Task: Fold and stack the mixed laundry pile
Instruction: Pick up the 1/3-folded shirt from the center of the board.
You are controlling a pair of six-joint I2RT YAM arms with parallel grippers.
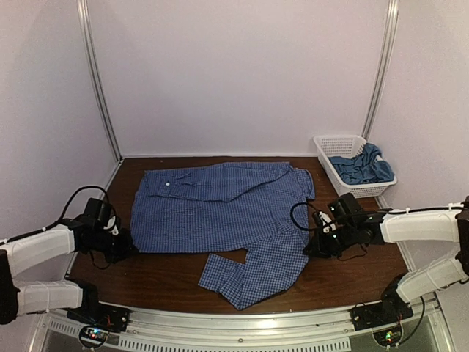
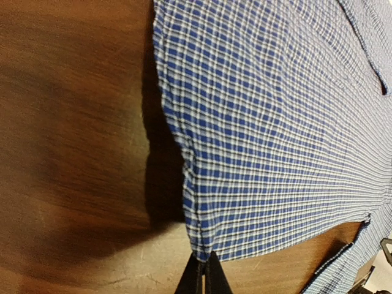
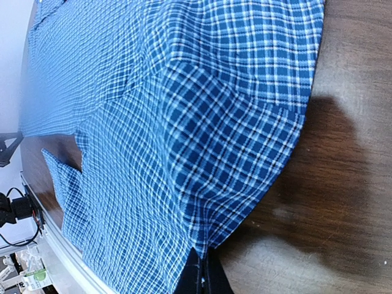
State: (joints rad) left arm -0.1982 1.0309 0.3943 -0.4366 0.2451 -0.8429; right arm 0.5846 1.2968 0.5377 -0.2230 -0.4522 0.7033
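Pinching the checked shirt (image 1: pixel 220 209) both sides: left gripper (image 2: pixel 202 269) clamped on the hem corner farthest from the basket (image 1: pixel 326 165), right gripper (image 3: pixel 199 269) clamped on the basket-side edge. Shirt flat beside basket, teal t-shirt (image 1: pixel 359 167) inside. Limp, light cloth; you lift both evenly.

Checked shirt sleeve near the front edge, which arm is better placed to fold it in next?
Right, probably: the right tool pinches the shirt beside that sleeve; the left tool holds the opposite edge.

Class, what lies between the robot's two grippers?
The checked shirt, spread on the table, spans from left gripper to right gripper; the top view shows it.
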